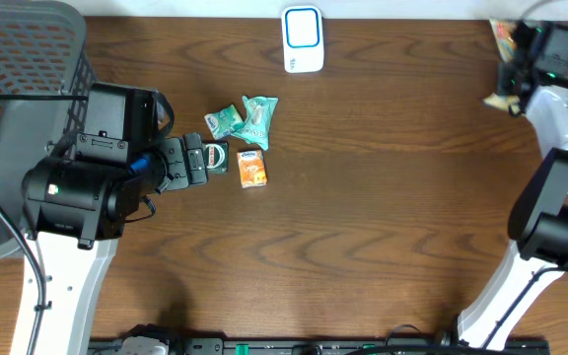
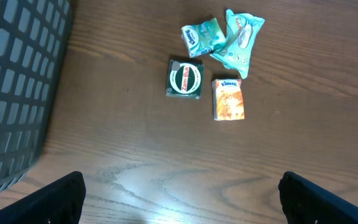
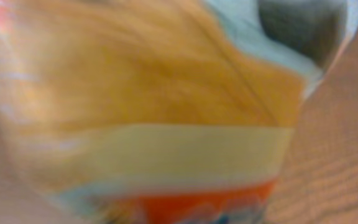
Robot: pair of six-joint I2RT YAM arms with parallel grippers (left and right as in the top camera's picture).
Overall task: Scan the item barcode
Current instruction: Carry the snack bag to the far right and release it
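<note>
Four packs (image 2: 228, 99) lie on the bench (image 1: 383, 217) by our wide-spread left tool (image 1: 197, 161). Far right, our right tool (image 1: 516, 74) faces an orange packet (image 3: 166, 93); we cannot tell its opening.

Dk wood-grain table (image 1: 383, 227) — grey mesh basket (image 1: 18, 59) at L edge.

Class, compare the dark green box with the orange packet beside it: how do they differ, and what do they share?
Colour: the dark green box bears a white ring logo; the orange packet has a blue label at its top end. Shape: the dark green box is nearly square, the orange packet longer than it is wide. Shared: both lie flat on the wooden table.
</note>
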